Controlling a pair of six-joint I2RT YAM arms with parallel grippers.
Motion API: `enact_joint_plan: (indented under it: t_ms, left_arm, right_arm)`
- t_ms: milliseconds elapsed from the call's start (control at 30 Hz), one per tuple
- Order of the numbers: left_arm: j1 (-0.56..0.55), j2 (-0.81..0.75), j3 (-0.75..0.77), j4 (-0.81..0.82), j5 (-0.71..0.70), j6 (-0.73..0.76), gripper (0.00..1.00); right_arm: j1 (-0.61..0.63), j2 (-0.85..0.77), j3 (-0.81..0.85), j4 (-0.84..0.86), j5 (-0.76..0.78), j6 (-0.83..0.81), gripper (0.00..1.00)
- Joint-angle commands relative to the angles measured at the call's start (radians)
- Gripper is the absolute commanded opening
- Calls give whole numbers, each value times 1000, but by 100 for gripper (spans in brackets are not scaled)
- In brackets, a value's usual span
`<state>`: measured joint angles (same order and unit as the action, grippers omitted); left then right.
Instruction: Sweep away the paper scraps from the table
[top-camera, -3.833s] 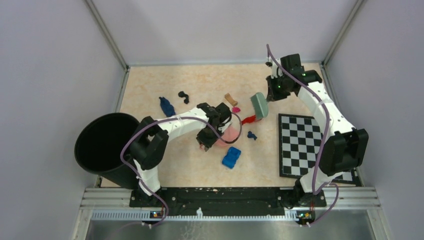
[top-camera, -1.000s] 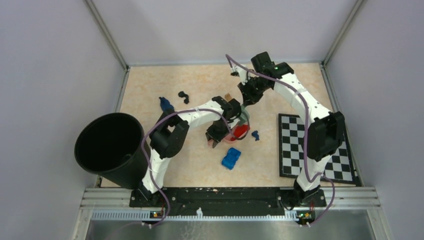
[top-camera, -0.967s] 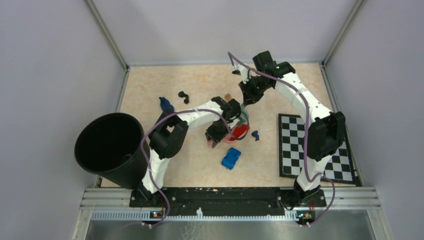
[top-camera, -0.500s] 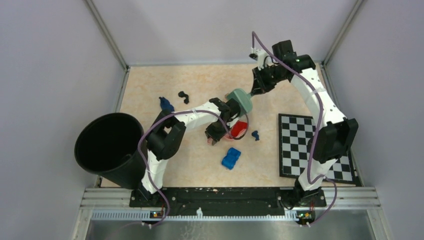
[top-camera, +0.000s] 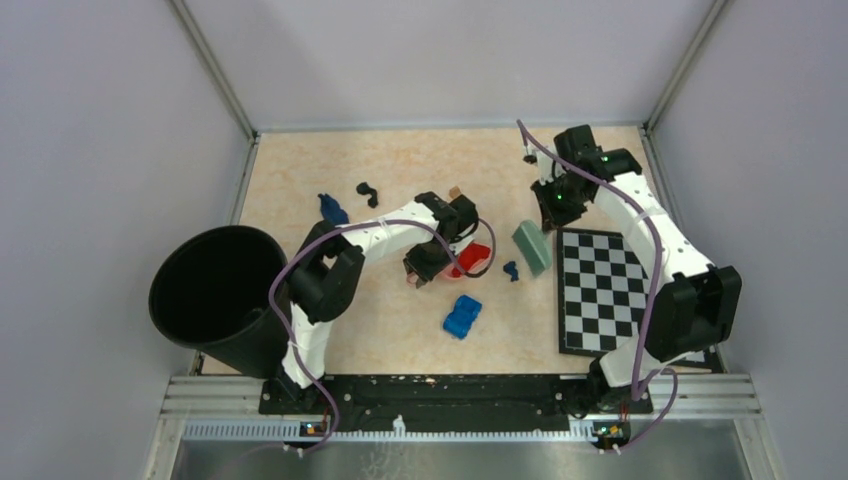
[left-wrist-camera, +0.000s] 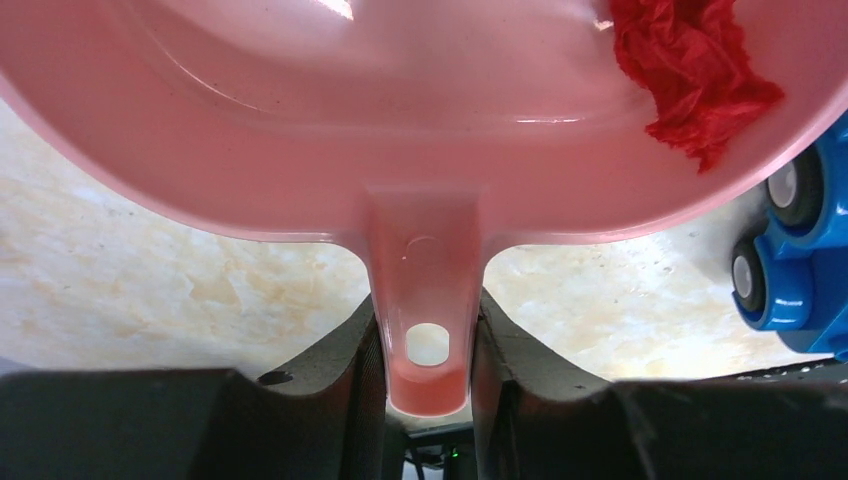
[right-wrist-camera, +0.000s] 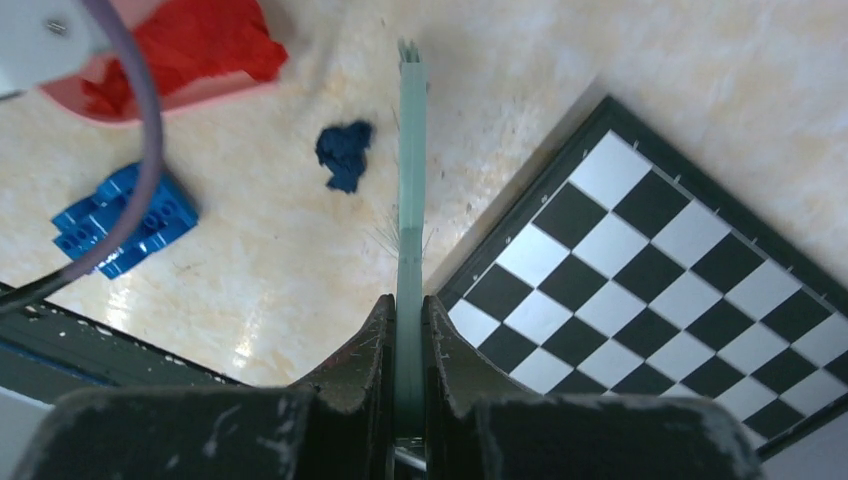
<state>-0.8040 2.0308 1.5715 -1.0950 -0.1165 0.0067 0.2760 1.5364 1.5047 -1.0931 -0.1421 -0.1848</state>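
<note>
Just left of the black-and-white chequered board (top-camera: 610, 290): right gripper (right-wrist-camera: 407, 330) clamps thin pale-green plastic brush (right-wrist-camera: 410, 200). Farther left: left gripper (left-wrist-camera: 428, 340) pinches handle of pink plastic dustpan (left-wrist-camera: 400, 130), crumpled red paper scrap (left-wrist-camera: 690, 70) inside. Dark blue paper scrap (right-wrist-camera: 343, 153) lies on beige marbled table (top-camera: 400, 170) between them.

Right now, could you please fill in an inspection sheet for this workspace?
Surface: table beige, marbled, no spill seen.
Job's things: red scrap in pink dustpan; dark blue scrap beside brush; second blue scrap and black scrap farther left.
Clutter: blue toy, chequered board, black bin.
Grippers: left gripper shut on the dustpan's handle; right gripper shut on brush.
Cables: purple cables loop along both arms.
Surroundings: grey walls, metal frame rails.
</note>
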Motion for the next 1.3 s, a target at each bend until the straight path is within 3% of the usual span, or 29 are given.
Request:
enact_joint_plan:
  t_ms: [0, 233, 533, 833, 1267]
  left_arm:
    - [-23, -11, 70, -77, -48, 50, 0]
    - [-67, 45, 120, -117, -73, 76, 0]
    - [-110, 51, 34, -122, -55, 87, 0]
    - [-110, 157, 151, -107, -27, 66, 0]
    - [-98, 65, 30, 158, -99, -1, 0]
  right_arm:
    - [-6, -66, -64, 51, 80, 69, 0]
    - [-6, -42, -141, 104, -26, 147, 0]
    - [-6, 28, -2, 172, -115, 234, 0]
    - [-6, 89, 41, 149, -269, 229, 0]
    - [-9, 5, 162, -23, -177, 137, 0]
